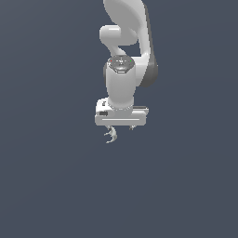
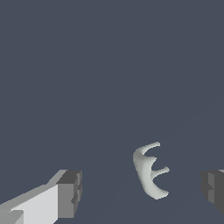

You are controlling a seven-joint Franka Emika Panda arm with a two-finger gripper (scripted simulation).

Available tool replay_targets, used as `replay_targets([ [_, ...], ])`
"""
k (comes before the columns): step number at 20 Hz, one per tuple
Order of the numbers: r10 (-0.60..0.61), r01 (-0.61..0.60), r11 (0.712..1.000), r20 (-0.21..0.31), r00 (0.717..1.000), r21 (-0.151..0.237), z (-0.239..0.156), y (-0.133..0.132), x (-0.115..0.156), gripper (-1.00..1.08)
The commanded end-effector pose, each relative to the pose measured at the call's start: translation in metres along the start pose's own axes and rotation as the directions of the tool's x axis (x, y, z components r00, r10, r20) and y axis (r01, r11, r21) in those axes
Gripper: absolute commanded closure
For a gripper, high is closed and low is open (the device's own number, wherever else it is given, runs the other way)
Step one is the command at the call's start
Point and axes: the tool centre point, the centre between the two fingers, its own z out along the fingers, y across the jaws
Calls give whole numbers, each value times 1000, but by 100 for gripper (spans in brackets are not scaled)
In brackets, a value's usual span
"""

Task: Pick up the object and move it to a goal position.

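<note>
The object (image 1: 110, 135) is a tiny pale grey-white thing with curved claw-like prongs, lying on the dark grey floor. In the exterior view it sits just below the white gripper block, toward that view's left end. My gripper (image 1: 121, 128) is open and points straight down over it. In the wrist view the object (image 2: 148, 173) lies in the gap between the two dark fingertips (image 2: 70, 192). It touches neither of them. The gripper (image 2: 141, 191) holds nothing.
The white arm (image 1: 122, 79) rises above the hand to the top of the exterior view. A plain dark grey floor (image 1: 56, 186) surrounds the object on all sides.
</note>
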Motion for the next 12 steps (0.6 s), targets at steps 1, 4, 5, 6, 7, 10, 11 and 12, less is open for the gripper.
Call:
replay_targets([
  [1,0,0,1000,0,1000,0,0,0,0,-92],
  [4,2,-2,1000,3,1000,0,0,4,-1,-92],
  [5,3,-3,1000,5,1000,-1,-1,7,-2,-92],
  [6,6,-5,1000,8,1000,-1,-1,11,-3,-92],
  [7,8,-8,1000,11,1000,-1,-2,15,-4,-92],
  [10,14,-14,1000,17,1000,-2,-3,22,-5,-92],
  [11,15,-15,1000,17,1000,-2,-3,23,-6,-92],
  [12,15,-15,1000,17,1000,-2,-3,22,-5,-92],
])
